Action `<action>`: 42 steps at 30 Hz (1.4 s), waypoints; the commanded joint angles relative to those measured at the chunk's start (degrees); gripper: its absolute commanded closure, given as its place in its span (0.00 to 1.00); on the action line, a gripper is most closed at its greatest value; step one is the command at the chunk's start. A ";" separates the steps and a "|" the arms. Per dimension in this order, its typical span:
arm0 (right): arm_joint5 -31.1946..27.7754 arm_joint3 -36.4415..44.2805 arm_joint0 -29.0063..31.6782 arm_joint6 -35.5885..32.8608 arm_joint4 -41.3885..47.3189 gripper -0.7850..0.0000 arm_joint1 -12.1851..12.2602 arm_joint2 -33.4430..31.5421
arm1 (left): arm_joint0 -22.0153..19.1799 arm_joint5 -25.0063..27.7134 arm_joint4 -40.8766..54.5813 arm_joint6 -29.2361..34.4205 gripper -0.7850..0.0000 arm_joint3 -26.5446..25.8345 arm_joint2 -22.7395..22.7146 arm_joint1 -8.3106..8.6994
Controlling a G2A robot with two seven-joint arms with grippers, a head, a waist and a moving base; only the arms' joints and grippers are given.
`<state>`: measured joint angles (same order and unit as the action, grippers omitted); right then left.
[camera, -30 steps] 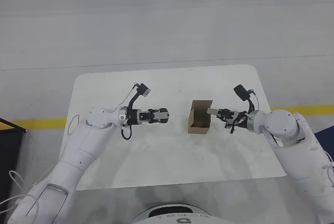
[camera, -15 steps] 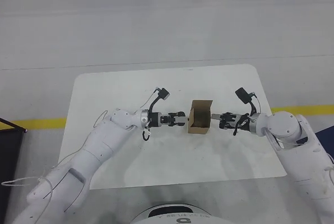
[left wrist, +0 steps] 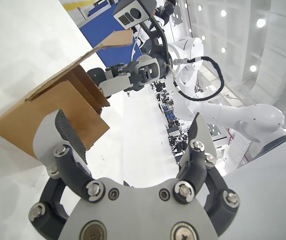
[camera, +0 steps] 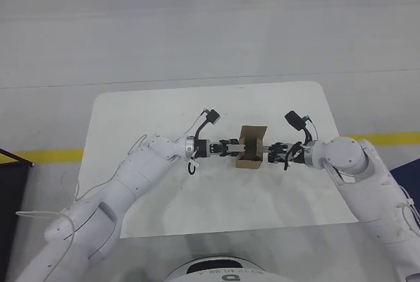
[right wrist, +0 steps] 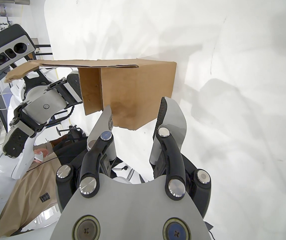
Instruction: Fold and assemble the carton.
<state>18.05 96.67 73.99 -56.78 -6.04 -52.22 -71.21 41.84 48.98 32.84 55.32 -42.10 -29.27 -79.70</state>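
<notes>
A white table [camera: 125, 141] with round corners stands on a grey floor [camera: 210, 42]. A yellow line [camera: 48, 155] runs across the floor on both sides of it.

The carton [camera: 251, 161] sits on the table, a little right of the middle. It is a small brown box, standing up with its top open. One long flap [camera: 256, 131] sticks up from its far wall and leans out.

The left gripper [camera: 232, 149] is at the carton's left side. Its fingers are spread wide and hold nothing. One finger pad [left wrist: 66, 131] looks to touch the left wall.

The right gripper [camera: 270, 152] is at the carton's right side. Its fingers are apart too, not squeezing, and are right up against the right wall.

The left wrist view looks past the carton to blue boards [left wrist: 95, 33] and round lights [left wrist: 260, 22] in a big room.

The right wrist view, close up, shows a dark smudge [right wrist: 122, 106] on the carton's right wall and the ragged tip of the flap [right wrist: 17, 72].
</notes>
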 commanded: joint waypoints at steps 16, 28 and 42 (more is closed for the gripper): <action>6.27 0.34 -5.93 0.68 -10.39 1.00 -1.17 8.36 | -0.98 0.49 3.05 -0.49 0.00 0.76 3.10 -0.06; 13.82 8.33 -4.96 -0.51 -22.63 1.00 -0.59 9.56 | 0.01 4.64 3.96 -4.64 0.00 1.52 2.05 2.54; 16.23 7.40 -8.63 -5.43 -23.72 0.14 -1.86 13.74 | -1.71 4.11 -5.02 -4.12 0.00 -0.55 1.87 6.86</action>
<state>34.64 104.35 65.59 -62.44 -31.08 -53.91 -57.49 40.35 53.15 28.41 51.14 -42.40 -27.34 -72.99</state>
